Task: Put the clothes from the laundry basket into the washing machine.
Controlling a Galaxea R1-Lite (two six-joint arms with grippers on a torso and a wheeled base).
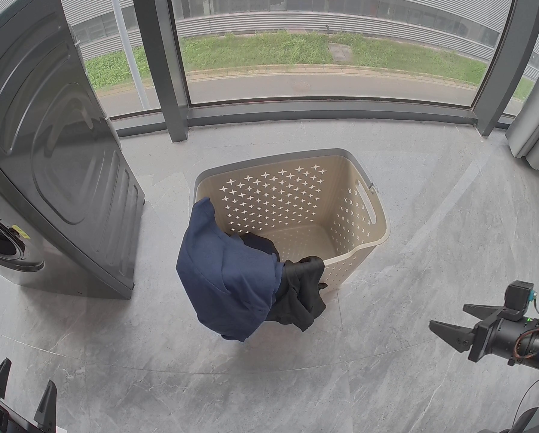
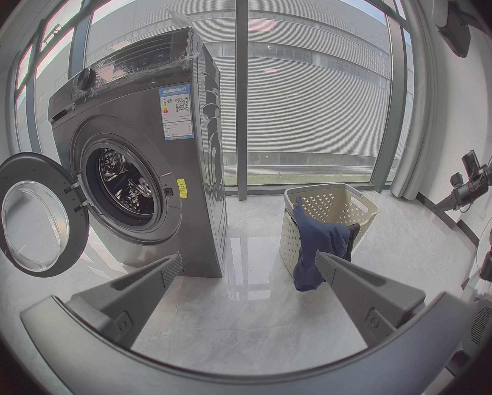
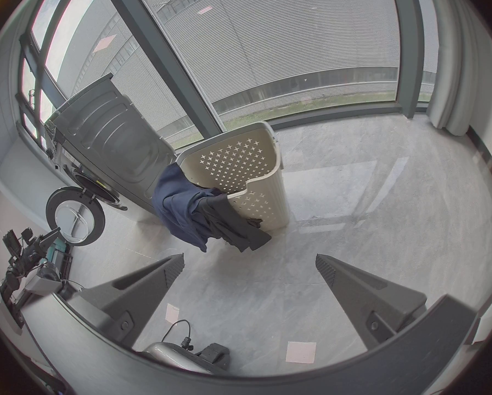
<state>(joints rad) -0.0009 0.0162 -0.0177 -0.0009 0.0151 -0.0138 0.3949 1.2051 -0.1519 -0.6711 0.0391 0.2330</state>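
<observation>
You had hardly started, I think. The blue cloth (image 1: 227, 278) and the black cloth (image 1: 296, 296) hung over the rim of the laundry basket (image 1: 269, 196), on its 7 o'clock side, half in and half out. The washing machine (image 1: 59, 151) stood at 9 o'clock from the basket. Its door (image 2: 34, 215) was swung open and the drum (image 2: 122, 185) looked empty. So both clothes were left to move. Your left claw (image 1: 27, 375) was wide open and held nothing, down at 7 o'clock, well apart from the basket. Your right claw (image 1: 447, 315) was wide open too, at 4 o'clock, touching nothing.
</observation>
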